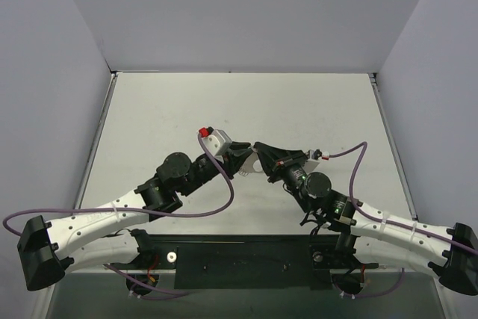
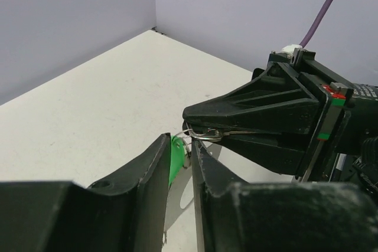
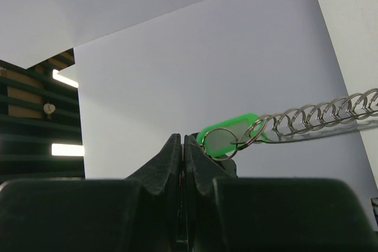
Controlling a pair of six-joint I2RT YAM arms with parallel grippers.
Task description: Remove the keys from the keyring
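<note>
- Jaws of left gripper: parted by a narrow gap, clamping nothing that shows. The green tag sits in that gap, judged lined up for a pinch.
- Position of keyring: held off the surface, between both grippers, so either can work it.
- Jaws of right gripper: closed on the keyring wire, judged an anchor against pulling.
- Location of keys: none identified with certainty. A metal strip between the right jaws may be one.
- Condition of chain: trails free from the keyring, ungripped.
</note>
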